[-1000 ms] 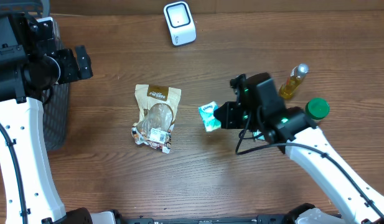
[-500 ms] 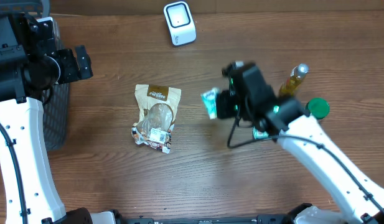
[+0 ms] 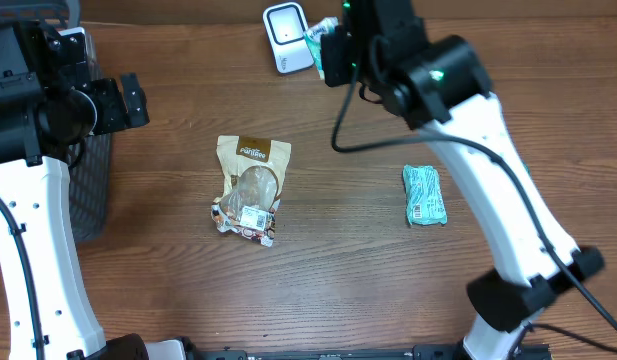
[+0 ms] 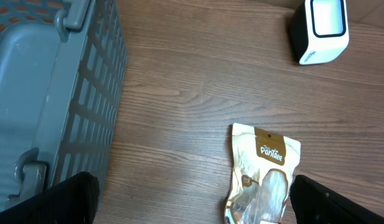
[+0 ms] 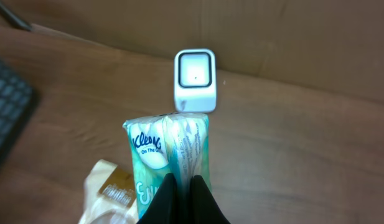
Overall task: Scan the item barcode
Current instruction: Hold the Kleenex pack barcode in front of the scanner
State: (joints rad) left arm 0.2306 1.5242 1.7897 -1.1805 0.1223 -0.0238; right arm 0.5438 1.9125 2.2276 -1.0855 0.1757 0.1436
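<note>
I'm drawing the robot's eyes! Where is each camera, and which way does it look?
Overhead: above the table, looking straight down on left arm, right arm, scanner and snack bag.
Left wrist: on the left arm, looking down at the basket; open fingers in bottom corners.
Right wrist: on the right arm, facing the scanner; its shut fingers pinch a tissue pack.
Shared: all three see scanner and snack bag.

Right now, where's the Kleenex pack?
Overhead, at the far edge of the table: the Kleenex pack sits pinched in the right gripper, beside the white scanner.
</note>
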